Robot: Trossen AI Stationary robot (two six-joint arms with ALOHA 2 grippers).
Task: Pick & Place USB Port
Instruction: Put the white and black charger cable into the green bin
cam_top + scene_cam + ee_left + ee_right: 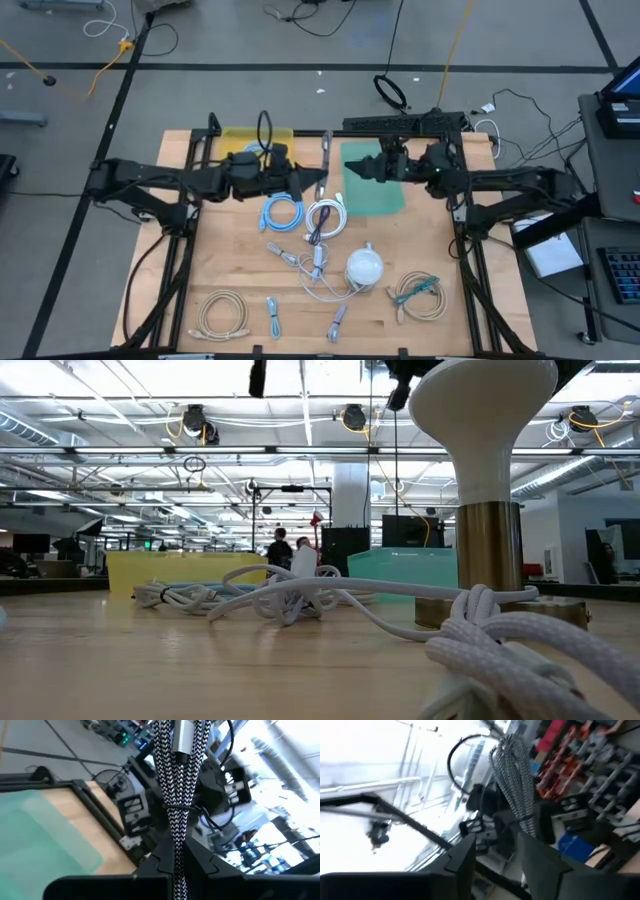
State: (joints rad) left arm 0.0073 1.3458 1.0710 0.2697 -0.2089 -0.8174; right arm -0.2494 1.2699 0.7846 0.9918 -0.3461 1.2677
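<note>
Left hand (pixel 179 865) clamped on braided cable (pixel 179 795), raised over desk (pixel 230 275) toward back edge, beside green mat (pixel 385 195). Right hand (pixel 492 852) over mat, fingers parted, cable just ahead, untouched.

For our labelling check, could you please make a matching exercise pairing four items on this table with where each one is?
1 braided cable
2 blue coil
3 beige coil
4 white dome

A beside the teal coil
B between the jaws of the left gripper
C beside the white coil
D near a table corner, left arm's side

Pairs: 1-B, 2-C, 3-D, 4-A
</note>
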